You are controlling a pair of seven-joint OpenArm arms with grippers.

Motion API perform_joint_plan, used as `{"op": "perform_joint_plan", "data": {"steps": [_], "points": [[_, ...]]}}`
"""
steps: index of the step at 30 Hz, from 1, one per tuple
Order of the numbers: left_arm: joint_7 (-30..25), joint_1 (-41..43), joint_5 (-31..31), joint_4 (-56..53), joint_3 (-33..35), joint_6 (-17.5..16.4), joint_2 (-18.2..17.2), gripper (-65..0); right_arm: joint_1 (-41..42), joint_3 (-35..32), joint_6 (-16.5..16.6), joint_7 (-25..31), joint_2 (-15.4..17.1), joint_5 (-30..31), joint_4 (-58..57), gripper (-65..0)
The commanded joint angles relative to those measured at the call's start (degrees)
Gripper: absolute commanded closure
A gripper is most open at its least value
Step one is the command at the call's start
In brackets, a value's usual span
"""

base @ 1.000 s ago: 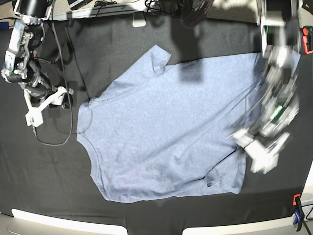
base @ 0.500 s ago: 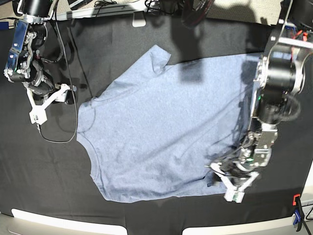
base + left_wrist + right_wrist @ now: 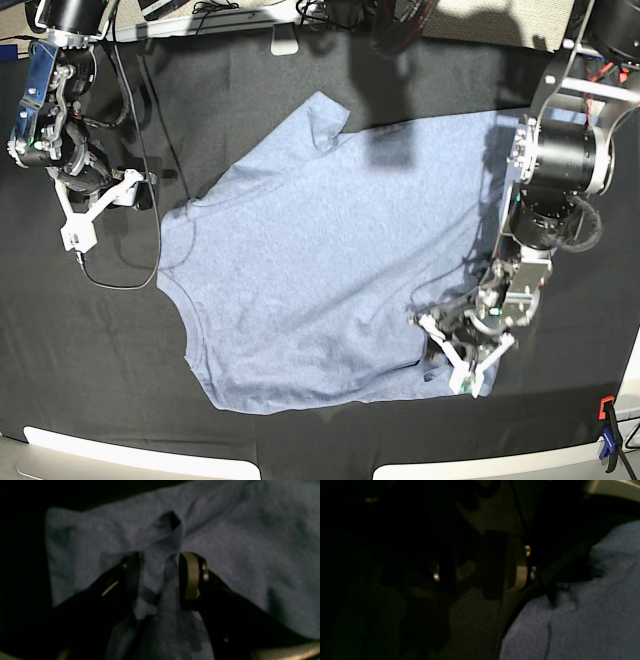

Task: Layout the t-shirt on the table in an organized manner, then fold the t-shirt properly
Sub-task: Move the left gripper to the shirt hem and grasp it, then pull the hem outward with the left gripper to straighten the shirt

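The blue-grey t-shirt lies spread out on the black table, with one sleeve pointing to the back. My left gripper is down on the shirt near its front right corner. In the left wrist view the gripper is open, and its fingers straddle a raised fold of the t-shirt. My right gripper hovers open just off the shirt's left edge. In the right wrist view this gripper has only the dark table between its jaws, and the t-shirt lies to the lower right.
A black cable hangs in a loop from the right gripper. A red and blue clamp grips the front right edge. Cables and a white stand line the back edge. White panels run along the front.
My left arm swung in from the right and came down onto the shirt's front right part, and its jaws narrowed around a fold. The right gripper stayed nearly still.
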Motion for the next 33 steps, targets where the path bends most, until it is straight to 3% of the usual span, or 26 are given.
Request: {"op": "perform_joint_plan", "data": {"steps": [1,3,6,7,19,22,23,33], "points": [[-1.6,-2.4,-0.3,0.4,-0.1,1.6,-0.1,-21.5,0.8,0.3,0.4,0.6,0.8,0.8,1.1,-31.5],[-1.6,-2.4,-0.3,-0.8,-0.1,2.2,-0.2,-16.6,0.8,0.3,0.4,0.0,0.8,0.8,1.1,-31.5],[-1.6,-2.4,-0.3,-1.7,-0.1,2.2,-0.1,-0.2,0.8,0.3,0.4,-0.2,0.8,0.8,1.1,-31.5],[-1.6,-2.4,-0.3,-1.7,-0.1,2.2,-0.2,0.0,0.8,0.3,0.4,-0.1,0.8,0.8,1.1,-31.5],[1.0,-5.8,-3.5,0.0,-0.1,2.2,-3.4,0.0,0.8,0.3,0.5,0.1,0.8,0.8,1.1,-31.5],[1.0,-5.3,-3.3,0.0,-0.1,1.4,-3.7,-17.3,0.8,0.3,0.4,0.1,0.8,0.8,1.1,-31.5],[1.0,-5.0,-3.3,0.0,-0.1,1.0,-3.7,-19.6,0.8,0.3,0.4,0.1,0.8,0.8,1.1,-31.5],[-6.2,-2.2,1.0,-6.5,-0.1,0.4,-3.5,-19.0,0.8,0.3,0.4,-0.5,0.8,0.9,1.1,-31.5]]}}
